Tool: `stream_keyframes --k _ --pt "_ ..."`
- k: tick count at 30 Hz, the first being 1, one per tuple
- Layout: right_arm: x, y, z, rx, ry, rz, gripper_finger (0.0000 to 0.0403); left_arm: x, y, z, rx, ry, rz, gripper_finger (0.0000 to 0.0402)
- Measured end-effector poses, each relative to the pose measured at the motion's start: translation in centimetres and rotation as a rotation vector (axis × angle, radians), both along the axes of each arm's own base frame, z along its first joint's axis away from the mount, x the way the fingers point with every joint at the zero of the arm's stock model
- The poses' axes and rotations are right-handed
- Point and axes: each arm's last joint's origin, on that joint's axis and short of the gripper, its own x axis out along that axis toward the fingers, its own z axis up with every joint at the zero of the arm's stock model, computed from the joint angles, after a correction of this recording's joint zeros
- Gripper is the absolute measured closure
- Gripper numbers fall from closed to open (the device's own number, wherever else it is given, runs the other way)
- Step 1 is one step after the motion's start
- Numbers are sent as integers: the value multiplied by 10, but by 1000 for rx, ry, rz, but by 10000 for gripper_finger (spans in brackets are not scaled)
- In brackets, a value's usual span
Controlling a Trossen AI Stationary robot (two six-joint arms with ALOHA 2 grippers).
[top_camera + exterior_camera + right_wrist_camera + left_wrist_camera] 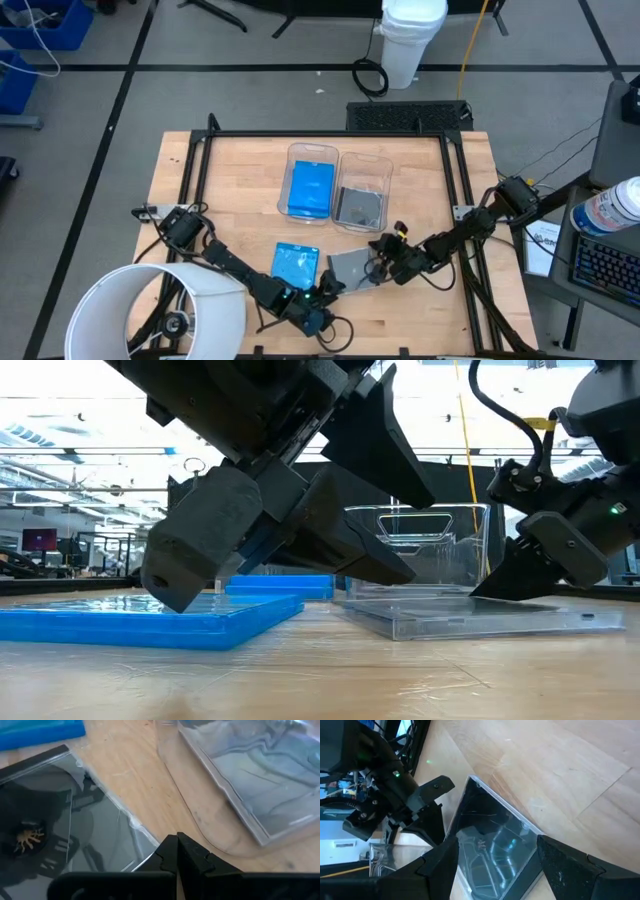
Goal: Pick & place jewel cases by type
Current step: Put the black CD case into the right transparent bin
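The left gripper (330,289) stood wide around the smoky grey square plastic jewel case (352,267); the right gripper (381,246), pinched shut, steadied its far edge. Closing squarely on the edges looked wise.

Around the worktable: bins, a bucket, cables and desk clutter

Two clear plastic bins sit side by side near the middle of the wooden table (180,170), the left bin (311,155) touching the right bin (366,162), and a black metal frame (330,134) runs round the tabletop. Beyond the far edge there's a white bucket (412,40) on the grey floor, with a coiled black cable (369,77) beside it and a yellow cord (474,45) trailing past. Blue crates (45,22) show at the far left corner, a white lampshade (155,310) fills the near left, and at the right sit a keyboard (608,268) and a bottle (612,208).
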Motion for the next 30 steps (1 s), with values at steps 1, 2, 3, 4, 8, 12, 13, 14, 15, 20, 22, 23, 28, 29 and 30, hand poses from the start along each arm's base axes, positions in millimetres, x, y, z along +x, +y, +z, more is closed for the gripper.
stream_keyframes --k 1,2,3,4,8,12,13,14,15,20,22,23,28,29,30 --pt "-1 -1 -1 5 4 -12 403 0 0 0 0 0 0 133" --pt "-1 -1 -1 9 7 -19 403 0 0 0 0 0 0 133" --pt "-1 -1 -1 12 9 -20 403 0 0 0 0 0 0 133" --pt "-1 -1 -1 13 10 -20 403 0 0 0 0 0 -1 133" --pt "-1 -1 -1 13 10 -15 403 0 0 0 0 0 -1 133" --pt "-1 -1 -1 12 11 -13 403 -1 0 0 -23 1 7 133" --pt "-1 -1 -1 12 11 -12 403 -1 0 -1 -40 9 9 133" --pt "-1 -1 -1 13 10 -10 403 -2 0 -3 -56 28 6 133" --pt "-1 -1 -1 11 10 -5 403 -3 0 -4 -74 55 -1 133" --pt "0 0 -1 12 5 1 403 -9 2 -12 -129 173 -31 133" --pt "0 0 -1 21 1 -3 403 -8 4 -12 -141 178 -21 133" --pt "0 0 -1 31 -4 -7 403 -7 5 -11 -153 176 -12 133" --pt "2 1 1 81 -44 -22 403 0 18 -18 -212 207 23 133" --pt "2 2 1 91 -50 -19 403 2 20 -22 -231 218 27 133" --pt "3 2 1 100 -57 -16 403 4 22 -27 -247 232 30 133"
